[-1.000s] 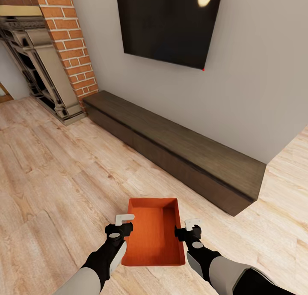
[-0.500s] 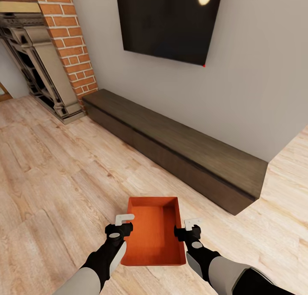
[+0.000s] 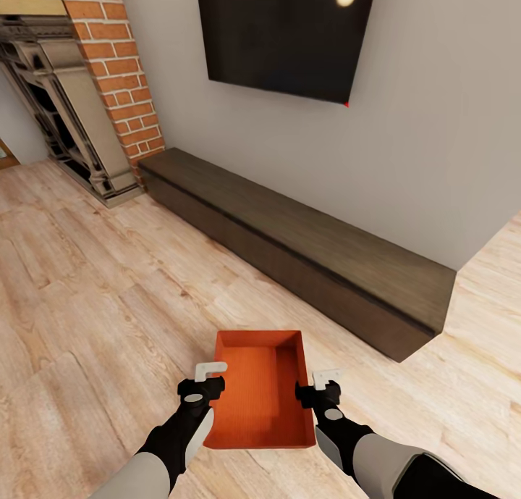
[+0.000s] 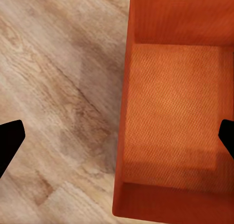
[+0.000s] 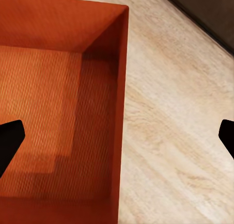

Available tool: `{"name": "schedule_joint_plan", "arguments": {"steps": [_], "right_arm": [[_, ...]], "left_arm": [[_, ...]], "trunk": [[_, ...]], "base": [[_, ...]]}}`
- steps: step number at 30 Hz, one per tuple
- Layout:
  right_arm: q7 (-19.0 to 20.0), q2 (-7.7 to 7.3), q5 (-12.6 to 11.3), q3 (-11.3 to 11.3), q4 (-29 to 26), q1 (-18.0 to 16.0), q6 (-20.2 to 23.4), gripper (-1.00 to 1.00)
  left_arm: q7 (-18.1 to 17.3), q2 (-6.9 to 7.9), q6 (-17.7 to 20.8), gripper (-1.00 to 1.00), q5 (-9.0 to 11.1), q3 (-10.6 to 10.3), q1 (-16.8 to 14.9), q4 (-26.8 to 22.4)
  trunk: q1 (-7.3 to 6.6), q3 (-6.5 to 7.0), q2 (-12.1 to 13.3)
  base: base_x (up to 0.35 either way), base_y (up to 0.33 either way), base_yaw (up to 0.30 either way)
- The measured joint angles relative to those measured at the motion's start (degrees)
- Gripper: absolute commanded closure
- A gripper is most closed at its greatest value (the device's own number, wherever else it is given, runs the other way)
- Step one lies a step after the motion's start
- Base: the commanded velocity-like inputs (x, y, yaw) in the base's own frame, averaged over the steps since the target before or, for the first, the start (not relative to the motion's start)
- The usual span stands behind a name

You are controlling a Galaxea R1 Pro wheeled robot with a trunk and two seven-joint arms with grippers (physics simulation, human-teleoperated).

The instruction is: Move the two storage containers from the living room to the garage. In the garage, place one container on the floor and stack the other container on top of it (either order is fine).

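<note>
One storage container (image 3: 260,390) on light plank floor (image 3: 87,282), living room.

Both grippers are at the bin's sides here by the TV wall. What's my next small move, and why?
Probably keep lowering the open grippers to the container's side walls, as it isn't gripped yet. The storage container sits between the left gripper and right gripper, fingers straddling its side walls, on wood floor; this isn't the garage.
</note>
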Motion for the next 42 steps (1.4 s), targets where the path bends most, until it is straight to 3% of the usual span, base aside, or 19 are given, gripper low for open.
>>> {"name": "schedule_joint_plan", "arguments": {"steps": [42], "right_arm": [[0.2,-0.14,-0.1,0.0,-0.1,0.0,-0.1,-1.00]], "left_arm": [[0.0,0.79,0.0,-1.00,0.0,0.0,0.0,-0.2]], "trunk": [[9.23,-7.54,-16.8]], "base": [[0.000,0.000,0.000]]}}
